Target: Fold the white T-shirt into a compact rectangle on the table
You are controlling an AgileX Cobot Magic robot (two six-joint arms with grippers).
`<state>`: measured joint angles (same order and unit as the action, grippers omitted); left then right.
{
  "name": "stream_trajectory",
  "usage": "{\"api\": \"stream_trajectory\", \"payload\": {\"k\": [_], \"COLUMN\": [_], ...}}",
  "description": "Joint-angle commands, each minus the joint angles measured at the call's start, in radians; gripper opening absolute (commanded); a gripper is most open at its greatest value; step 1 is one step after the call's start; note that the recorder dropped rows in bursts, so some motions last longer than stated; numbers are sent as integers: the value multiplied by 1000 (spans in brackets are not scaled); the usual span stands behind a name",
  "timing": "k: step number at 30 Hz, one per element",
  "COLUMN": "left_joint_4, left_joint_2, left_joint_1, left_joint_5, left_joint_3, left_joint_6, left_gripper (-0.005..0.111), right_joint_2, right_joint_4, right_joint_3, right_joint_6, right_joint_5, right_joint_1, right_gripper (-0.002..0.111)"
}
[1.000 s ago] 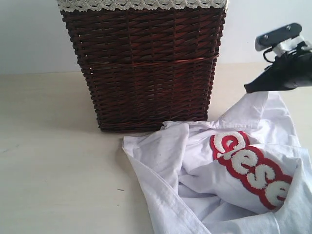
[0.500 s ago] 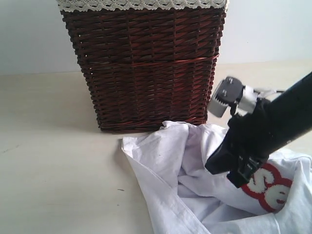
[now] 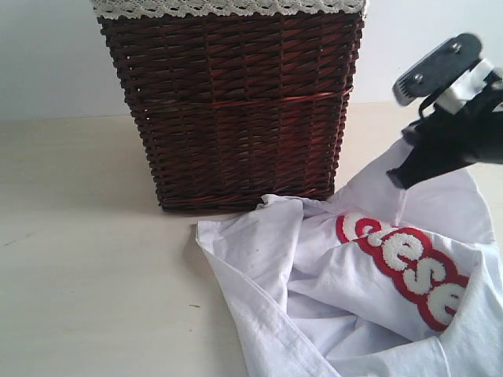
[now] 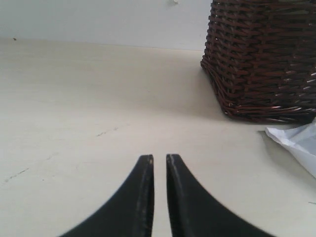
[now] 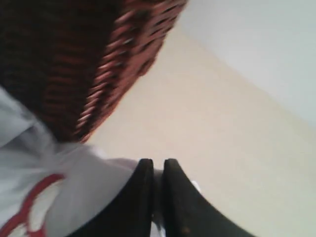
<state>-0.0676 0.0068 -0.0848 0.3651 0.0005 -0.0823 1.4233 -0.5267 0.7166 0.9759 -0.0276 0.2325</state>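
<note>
Right pincer, jaws pressed together, appears to pinch a bit of the white T-shirt. In the exterior view the cloth rises in a peak to its black tip. In the right wrist view white cloth lies close round the closed fingers. Left pincer is pressed together too, with only a thin slit and nothing in it. It is held well above bare table, apart from the shirt's edge.

The shirt lies crumpled on the table, close against the foot of the basket, and runs off the lower right of the exterior view. Its red-edged lettering shows slantwise among loose folds.

By my judgement the folding has hardly begun: there is no flat panel, no straight fold and no rectangle. The shirt wants spreading flat first, then its sleeves and sides folded in.

The table is pale, smooth and mostly bare. The dark wicker basket with its lace trim stands at the back, before a plain pale wall.
</note>
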Motion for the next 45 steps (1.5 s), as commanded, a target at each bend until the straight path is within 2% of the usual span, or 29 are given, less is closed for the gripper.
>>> {"api": "stream_trajectory", "payload": {"k": [1,4,6,10,12,15,18,20,22,25,27,30,31,34,36,37,38,39,45], "left_joint_4": [2,2,2,2,2,2,2,2,2,2,2,2,2,2,2,2,2,2,2], "left_joint_2": [-7,-7,-7,-7,-7,-7,-7,-7,-7,-7,-7,-7,-7,-7,-7,-7,-7,-7,-7], "left_joint_1": [-6,-6,-6,-6,-6,-6,-6,-6,-6,-6,-6,-6,-6,-6,-6,-6,-6,-6,-6], "left_joint_5": [-6,-6,-6,-6,-6,-6,-6,-6,-6,-6,-6,-6,-6,-6,-6,-6,-6,-6,-6], "left_joint_3": [-1,-1,-1,-1,-1,-1,-1,-1,-1,-1,-1,-1,-1,-1,-1,-1,-1,-1,-1], "left_joint_6": [2,2,2,2,2,2,2,2,2,2,2,2,2,2,2,2,2,2,2], "left_gripper": [12,12,12,12,12,12,12,12,12,12,12,12,12,12,12,12,12,12,12], "right_joint_2": [-14,-12,-12,-12,-16,-57,-104,-109,-92,-32,59,196,254,288,286,288,288,288,358], "right_joint_4": [10,10,10,10,4,4,4,-1,-58,-173,-232,-255,-315,-466,-585,-607,-607,-594,-565], "right_joint_3": [-2,-2,-2,-2,-2,-2,-2,-2,-2,-2,-2,-2,-2,-2,0,0,0,0,0], "right_joint_6": [-10,-10,-10,-12,-31,-124,-149,-77,49,218,211,138,138,284,315,324,329,331,331], "right_joint_5": [-108,-102,-98,-98,-102,-14,226,398,497,559,581,642,664,741,809,822,814,793,778], "right_joint_1": [-78,-118,-130,-130,-127,-127,-72,-4,63,135,173,180,180,180,180,180,183,183,185], "right_gripper": [7,13,26,60,66,63,50,39,28,10,0,0,0,2,22,37,45,47,42]}}
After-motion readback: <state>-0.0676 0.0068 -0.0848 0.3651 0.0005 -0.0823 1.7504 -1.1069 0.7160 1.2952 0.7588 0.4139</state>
